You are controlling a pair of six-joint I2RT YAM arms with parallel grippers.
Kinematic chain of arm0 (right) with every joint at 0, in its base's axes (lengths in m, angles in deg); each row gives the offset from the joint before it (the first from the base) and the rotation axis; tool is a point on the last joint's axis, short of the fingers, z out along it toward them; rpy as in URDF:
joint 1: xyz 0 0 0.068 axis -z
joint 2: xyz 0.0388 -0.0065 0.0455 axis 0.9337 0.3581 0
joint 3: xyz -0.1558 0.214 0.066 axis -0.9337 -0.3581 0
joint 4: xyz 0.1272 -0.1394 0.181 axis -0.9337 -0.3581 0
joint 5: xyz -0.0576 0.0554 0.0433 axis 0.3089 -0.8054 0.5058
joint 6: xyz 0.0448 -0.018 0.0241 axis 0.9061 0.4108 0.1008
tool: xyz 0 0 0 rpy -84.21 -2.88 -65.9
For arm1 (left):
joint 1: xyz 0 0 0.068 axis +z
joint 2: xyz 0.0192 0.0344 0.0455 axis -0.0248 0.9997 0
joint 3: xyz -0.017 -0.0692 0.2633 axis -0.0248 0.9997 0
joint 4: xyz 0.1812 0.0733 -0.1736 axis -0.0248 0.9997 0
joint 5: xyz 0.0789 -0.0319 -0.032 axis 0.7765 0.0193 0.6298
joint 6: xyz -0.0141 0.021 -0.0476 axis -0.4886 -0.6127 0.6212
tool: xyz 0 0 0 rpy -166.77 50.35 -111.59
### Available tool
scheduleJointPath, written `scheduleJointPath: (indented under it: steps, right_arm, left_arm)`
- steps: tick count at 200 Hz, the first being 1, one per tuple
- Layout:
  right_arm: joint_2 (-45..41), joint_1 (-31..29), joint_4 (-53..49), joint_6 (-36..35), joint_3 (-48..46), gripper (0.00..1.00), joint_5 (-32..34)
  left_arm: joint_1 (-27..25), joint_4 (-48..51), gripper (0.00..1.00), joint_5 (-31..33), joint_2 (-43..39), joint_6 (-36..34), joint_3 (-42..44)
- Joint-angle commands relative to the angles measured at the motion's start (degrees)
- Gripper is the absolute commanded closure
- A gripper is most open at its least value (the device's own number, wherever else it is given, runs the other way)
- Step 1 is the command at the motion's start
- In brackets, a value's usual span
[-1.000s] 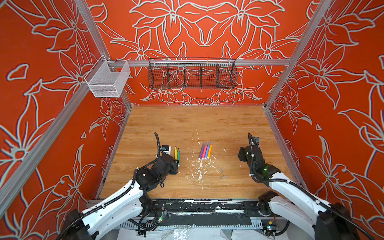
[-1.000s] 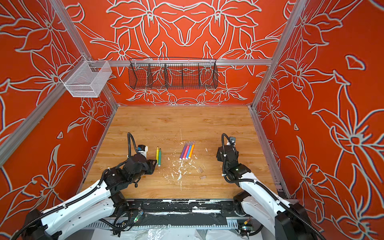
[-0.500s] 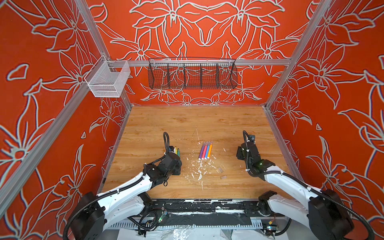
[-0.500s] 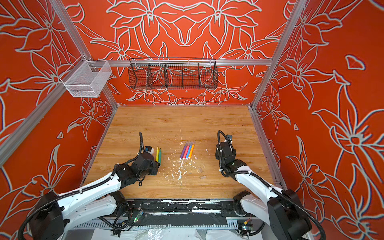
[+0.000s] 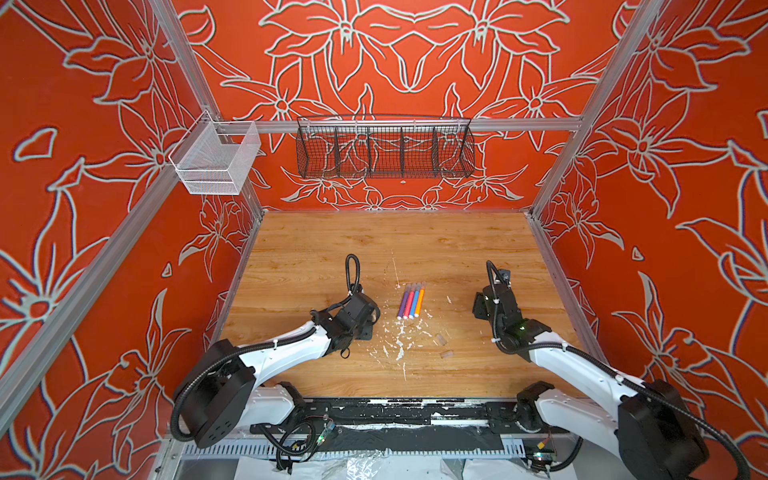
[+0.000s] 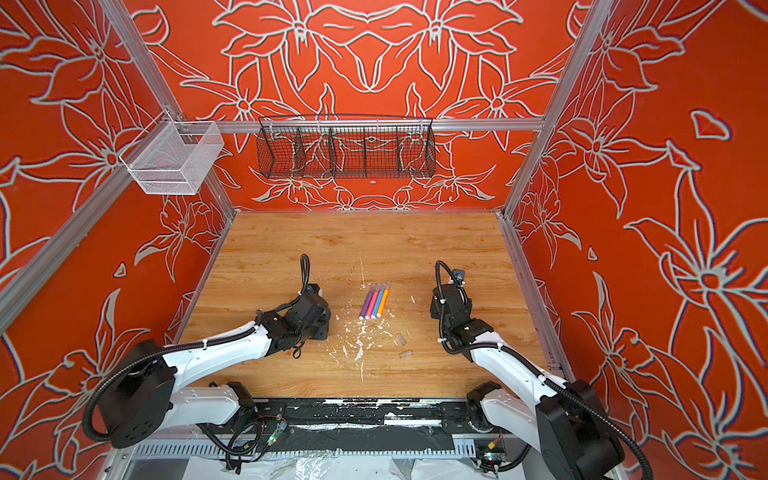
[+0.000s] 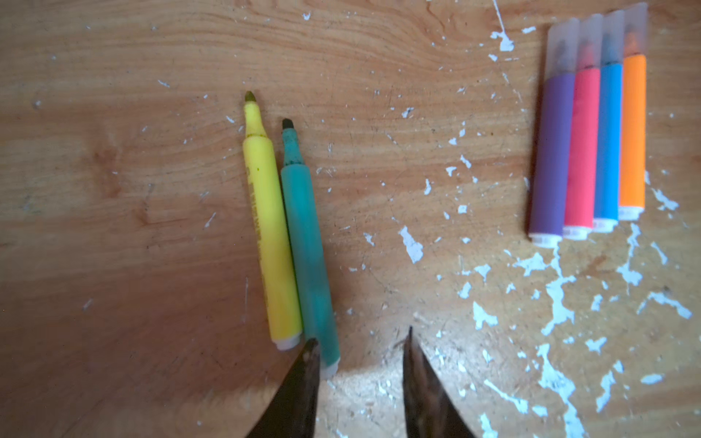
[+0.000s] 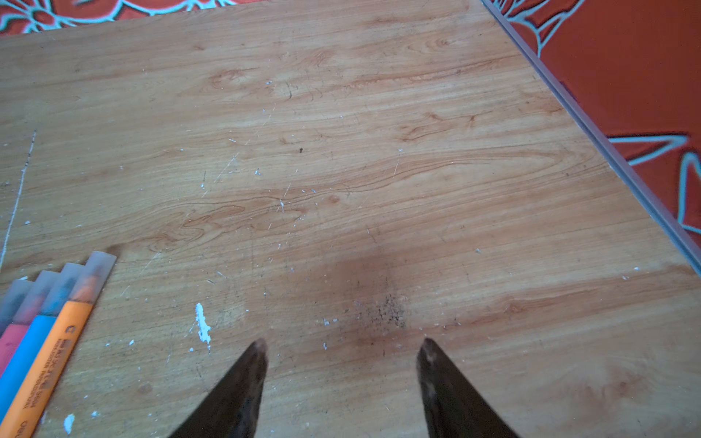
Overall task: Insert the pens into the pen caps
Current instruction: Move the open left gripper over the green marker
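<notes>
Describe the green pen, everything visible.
The green pen is a slim teal plastic marker, uncapped, with a stained tapered neck, dark felt tip and pale end plug. It lies flat on the wooden table, pressed alongside the yellow pen. One finger of the left gripper overlaps its plug end; contact is unclear.

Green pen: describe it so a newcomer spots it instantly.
On the wooden table, well apart from the row of four capped pens, the yellow pen and green pen lie uncapped, side by side. The green pen is nearer that row; only its barrel is teal-green.
</notes>
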Motion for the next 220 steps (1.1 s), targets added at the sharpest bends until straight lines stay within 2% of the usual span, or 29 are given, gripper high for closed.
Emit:
scheduleJointPath:
  steps: [1,63,163,220]
  right_arm:
    - [-0.63,0.11,-0.77,-0.67,0.57,0.35,-0.49]
    - [-1.32,0.17,-0.26,-0.78,0.08,0.35,-0.86]
    - [-0.47,0.11,-0.35,-1.04,0.57,0.35,-1.48]
    - [-0.49,0.11,-0.35,-1.03,0.53,0.36,-1.74]
  left_arm:
    - [-0.18,1.82,0.68,3.65,3.19,0.43,-2.54]
    - [-0.18,1.45,0.69,5.72,8.95,0.85,-3.75]
    - [-0.18,1.5,0.71,5.32,15.24,1.59,-6.05]
    - [-0.18,3.27,0.67,6.24,18.37,2.85,-7.62]
